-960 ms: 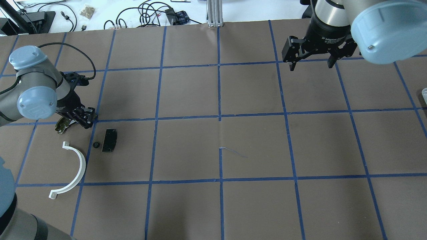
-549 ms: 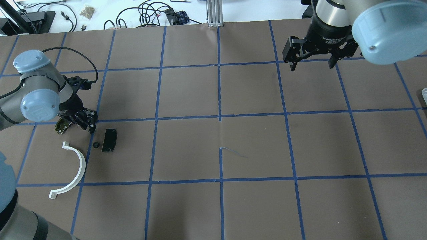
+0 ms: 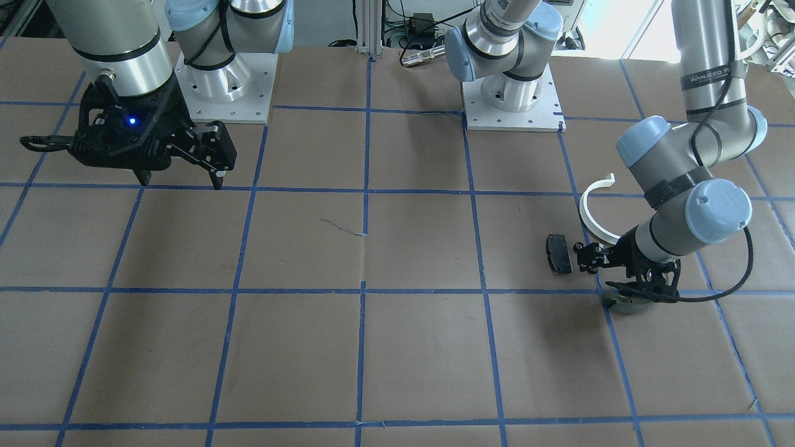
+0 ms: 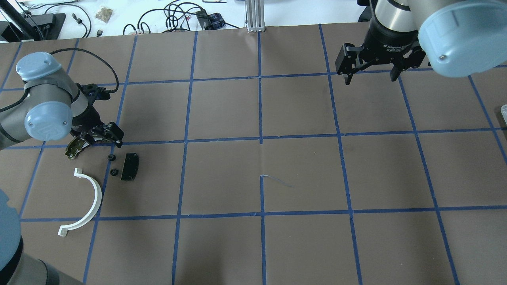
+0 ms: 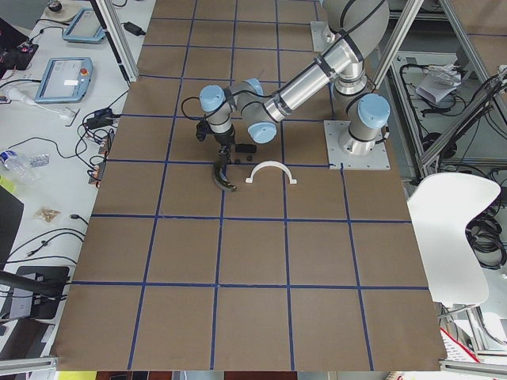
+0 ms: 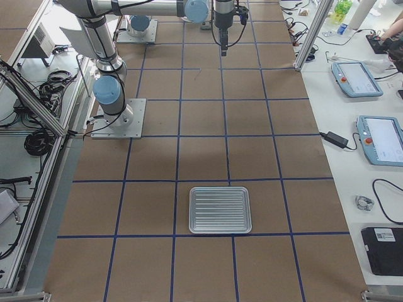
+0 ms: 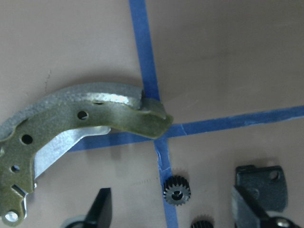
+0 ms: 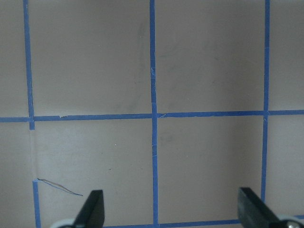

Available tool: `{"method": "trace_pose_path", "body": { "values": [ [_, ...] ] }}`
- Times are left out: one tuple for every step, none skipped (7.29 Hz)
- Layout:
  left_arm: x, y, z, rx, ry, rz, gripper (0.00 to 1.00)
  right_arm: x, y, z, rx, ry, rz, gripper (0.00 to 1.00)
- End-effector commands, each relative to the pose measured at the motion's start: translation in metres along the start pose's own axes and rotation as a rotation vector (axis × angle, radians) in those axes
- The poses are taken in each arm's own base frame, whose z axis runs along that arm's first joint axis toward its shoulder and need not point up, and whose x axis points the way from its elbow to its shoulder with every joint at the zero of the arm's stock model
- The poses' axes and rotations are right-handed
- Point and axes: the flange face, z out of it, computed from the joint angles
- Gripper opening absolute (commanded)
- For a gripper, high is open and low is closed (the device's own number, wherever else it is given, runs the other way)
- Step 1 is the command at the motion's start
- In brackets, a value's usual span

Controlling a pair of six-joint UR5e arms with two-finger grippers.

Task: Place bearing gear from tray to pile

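Note:
Two small black bearing gears lie in the pile: one on the blue tape line, also in the left wrist view, and one just below it. Beside them are the flat black pad, the white half-ring arc and the olive-green shoe piece. My left gripper is open and empty, just above the nearer gear, with its fingers either side of it. My right gripper is open and empty, far off over bare table. The silver ribbed tray looks empty.
Brown paper with a blue tape grid covers the table. The arm bases stand at the robot's side. Cables and small items lie past the far edge. Monitors and pendants sit on a side bench.
My left gripper dipped toward the table, opened and drew back a little. A second gear now lies on the tape line next to the first. The right arm stayed still.

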Motion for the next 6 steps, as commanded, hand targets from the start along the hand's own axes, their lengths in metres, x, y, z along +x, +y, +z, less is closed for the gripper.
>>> {"method": "trace_pose_path", "body": {
  "values": [
    [0.091, -0.015, -0.075, 0.035, -0.03, -0.042, 1.0, 0.0, 0.0, 0.0, 0.001, 0.0, 0.0, 1.0],
    [0.144, -0.017, -0.118, 0.057, -0.039, -0.08, 1.0, 0.0, 0.0, 0.0, 0.0, 0.0, 0.0, 1.0],
    [0.208, -0.006, -0.153, 0.03, -0.04, -0.115, 1.0, 0.0, 0.0, 0.0, 0.001, 0.0, 0.0, 1.0],
    [0.253, 0.007, -0.192, 0.057, -0.001, -0.126, 1.0, 0.0, 0.0, -0.001, 0.004, 0.0, 0.0, 1.0],
    [0.268, 0.025, -0.235, 0.083, 0.02, -0.118, 1.0, 0.0, 0.0, 0.0, 0.001, -0.001, 0.0, 1.0],
    [0.271, 0.049, -0.267, 0.12, 0.018, -0.103, 1.0, 0.0, 0.0, -0.001, 0.003, -0.001, 0.0, 1.0]
  ]
}}
